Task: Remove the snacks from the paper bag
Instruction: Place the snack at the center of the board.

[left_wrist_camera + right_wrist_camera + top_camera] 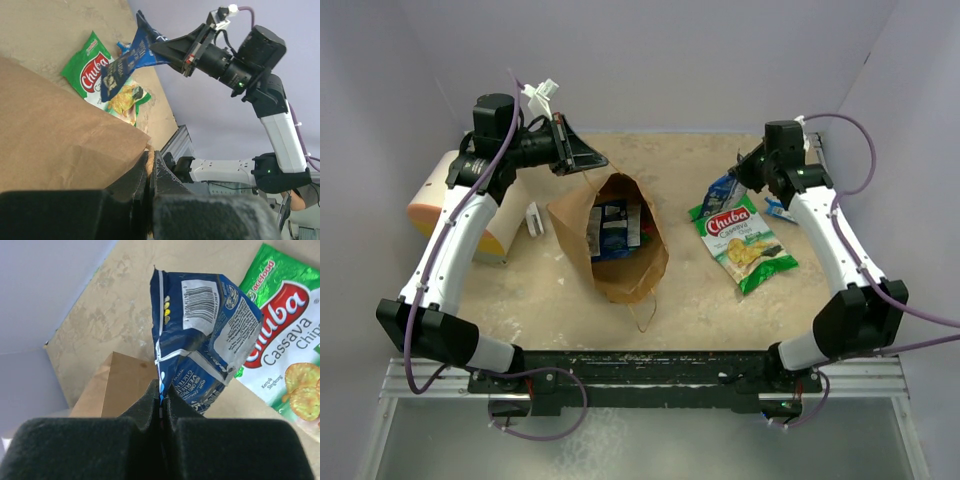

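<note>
The brown paper bag (620, 270) lies open in the middle of the table, with dark blue snacks (612, 228) showing inside its mouth. My left gripper (592, 160) is at the bag's far rim, shut on the twisted paper handle (148, 159). My right gripper (741, 173) hangs above the table's right side, shut on the edge of a dark blue packet (200, 325) that dangles from it (125, 65). A green-white Chuba packet (745, 240) lies flat on the table under it. A small blue packet (780, 210) lies by the right arm.
A small white block (534, 220) stands left of the bag. A cream cylinder with an orange end (440, 200) lies at the far left beside the left arm. Purple walls close in the table at the back and sides.
</note>
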Controlling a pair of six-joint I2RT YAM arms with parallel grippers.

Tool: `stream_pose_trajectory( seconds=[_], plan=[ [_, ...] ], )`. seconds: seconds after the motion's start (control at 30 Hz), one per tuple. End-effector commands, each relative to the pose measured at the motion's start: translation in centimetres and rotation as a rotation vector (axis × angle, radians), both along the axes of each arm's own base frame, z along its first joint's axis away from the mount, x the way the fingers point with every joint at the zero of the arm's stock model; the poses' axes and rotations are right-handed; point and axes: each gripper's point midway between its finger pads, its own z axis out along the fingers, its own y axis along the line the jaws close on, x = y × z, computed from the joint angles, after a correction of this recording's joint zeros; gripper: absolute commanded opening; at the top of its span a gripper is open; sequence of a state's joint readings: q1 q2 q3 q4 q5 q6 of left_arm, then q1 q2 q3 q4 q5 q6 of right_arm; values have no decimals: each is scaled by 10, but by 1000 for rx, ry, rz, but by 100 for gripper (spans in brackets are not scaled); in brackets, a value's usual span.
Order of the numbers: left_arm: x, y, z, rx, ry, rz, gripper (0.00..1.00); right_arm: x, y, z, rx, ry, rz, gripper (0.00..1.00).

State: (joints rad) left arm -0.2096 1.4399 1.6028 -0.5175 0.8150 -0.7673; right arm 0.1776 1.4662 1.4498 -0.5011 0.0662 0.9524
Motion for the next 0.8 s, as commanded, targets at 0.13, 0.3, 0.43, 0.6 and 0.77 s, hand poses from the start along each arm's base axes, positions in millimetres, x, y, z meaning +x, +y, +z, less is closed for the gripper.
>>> stream_pose_trajectory(
  seconds=[0.13, 0.3, 0.43, 0.6, 0.77],
  plan=[
    [-7, 6, 35, -19, -127, -3, 0, 15, 12, -4, 161, -14, -51, 0],
    [-5, 6, 33, -20, -127, -13, 0, 21, -3, -5, 132, -79, -129, 0],
    [-3, 4, 34, -25, -127, -24, 0, 28, -15, -18, 101, -88, -200, 0],
    [-3, 4, 34, -27, -125, -30, 0, 29, -35, -43, 59, -77, -313, 0],
    [-4, 3, 33, -27, -124, -33, 0, 21, -50, -63, 15, -90, -373, 0]
  ],
)
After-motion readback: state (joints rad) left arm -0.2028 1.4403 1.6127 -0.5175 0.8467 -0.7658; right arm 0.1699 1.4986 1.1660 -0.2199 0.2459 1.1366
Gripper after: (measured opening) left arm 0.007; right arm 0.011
